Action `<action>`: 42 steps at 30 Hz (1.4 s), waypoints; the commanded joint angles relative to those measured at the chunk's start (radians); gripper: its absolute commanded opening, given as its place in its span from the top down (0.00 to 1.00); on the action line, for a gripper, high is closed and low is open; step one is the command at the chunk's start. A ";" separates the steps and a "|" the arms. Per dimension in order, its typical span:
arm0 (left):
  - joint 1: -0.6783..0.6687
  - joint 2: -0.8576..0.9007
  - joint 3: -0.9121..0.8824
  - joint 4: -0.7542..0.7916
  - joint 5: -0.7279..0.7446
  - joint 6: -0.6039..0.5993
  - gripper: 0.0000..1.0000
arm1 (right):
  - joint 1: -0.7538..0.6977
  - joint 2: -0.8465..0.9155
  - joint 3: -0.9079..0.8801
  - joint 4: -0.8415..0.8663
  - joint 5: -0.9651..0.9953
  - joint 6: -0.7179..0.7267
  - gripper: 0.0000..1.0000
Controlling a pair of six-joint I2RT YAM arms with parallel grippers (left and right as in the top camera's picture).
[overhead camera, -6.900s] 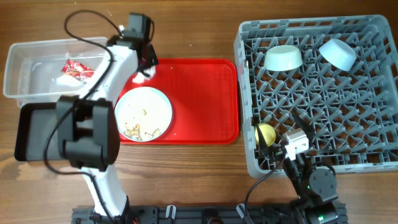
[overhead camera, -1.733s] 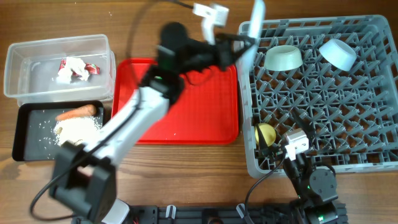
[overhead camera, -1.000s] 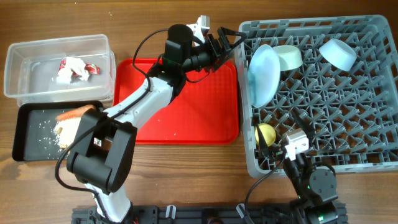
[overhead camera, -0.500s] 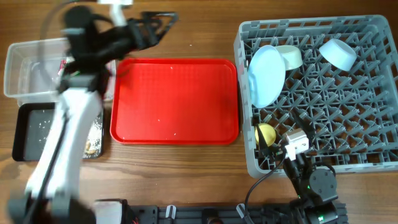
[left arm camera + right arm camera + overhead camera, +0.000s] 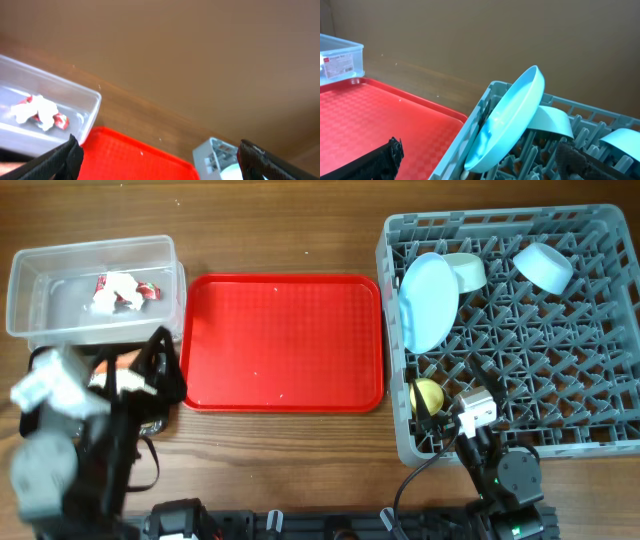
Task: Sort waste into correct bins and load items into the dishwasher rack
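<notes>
The pale blue plate [image 5: 428, 302] [image 5: 507, 117] leans on edge in the left side of the grey dishwasher rack [image 5: 600, 430] [image 5: 470, 145]. Beside it lie the pale green bowl [image 5: 466, 272] [image 5: 550, 122] and the small pale blue bowl [image 5: 545, 266]. The yellow cup [image 5: 428, 395] sits at the rack's front left. A white tissue [image 5: 108, 292] [image 5: 37, 109] and a red-and-white wrapper [image 5: 145, 291] lie in the clear tub [image 5: 60, 250] [image 5: 92, 107]. My left gripper [image 5: 161, 162], blurred at the front left, is open and empty, above the black bin [image 5: 42, 360] and the carrot [image 5: 122, 361]. My right gripper [image 5: 479, 162] is open and empty over the rack.
The flat red tray [image 5: 282, 340] [image 5: 130, 160] [image 5: 380, 115] lies bare between the bins and the rack. The right arm's base [image 5: 500, 475] sits at the front edge below the rack. The left arm hides most of the black bin.
The left arm has drawn back from the rack, where the plate now stands, swung past the clear tub and come up to the front left. The right arm has not moved.
</notes>
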 commanded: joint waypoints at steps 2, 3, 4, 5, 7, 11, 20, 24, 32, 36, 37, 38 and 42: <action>0.005 -0.274 -0.313 0.141 -0.053 0.039 0.00 | -0.005 -0.006 -0.001 0.005 0.005 -0.003 0.00; 0.005 -0.335 -0.391 0.192 -0.040 0.040 0.00 | -0.005 -0.006 -0.001 0.004 0.005 -0.003 0.00; 0.005 -0.388 -0.468 0.245 -0.029 0.039 0.00 | -0.005 -0.006 -0.001 0.005 0.005 -0.003 0.00; 0.005 -0.432 -0.540 0.299 -0.017 0.039 0.00 | -0.005 -0.006 -0.001 0.005 0.005 -0.003 0.00; 0.005 -0.464 -0.658 0.416 0.023 0.039 0.00 | -0.005 -0.006 -0.001 0.005 0.005 -0.003 0.00; 0.004 -0.465 -0.846 0.623 0.077 0.034 0.00 | -0.005 -0.006 -0.001 0.004 0.005 -0.003 0.00; -0.007 -0.461 -0.919 0.545 0.068 0.028 0.00 | -0.005 -0.006 -0.001 0.005 0.005 -0.003 0.00; -0.007 -0.461 -0.919 0.545 0.068 0.028 0.00 | -0.005 -0.006 -0.001 0.005 0.005 -0.003 0.00; -0.007 -0.461 -0.919 0.545 0.068 0.028 0.00 | -0.005 -0.006 -0.001 0.005 0.005 -0.003 0.00; -0.007 -0.461 -0.919 0.545 0.068 0.028 0.00 | -0.005 -0.006 -0.001 0.005 0.005 -0.003 0.00; -0.007 -0.461 -0.919 0.545 0.068 0.028 0.00 | -0.005 -0.006 -0.001 0.005 0.005 -0.003 0.00; -0.007 -0.461 -0.919 0.545 0.068 0.028 0.00 | -0.005 -0.006 -0.001 0.005 0.005 -0.003 0.00; -0.007 -0.461 -0.919 0.545 0.068 0.028 0.00 | -0.005 -0.006 -0.001 0.005 0.005 -0.003 0.00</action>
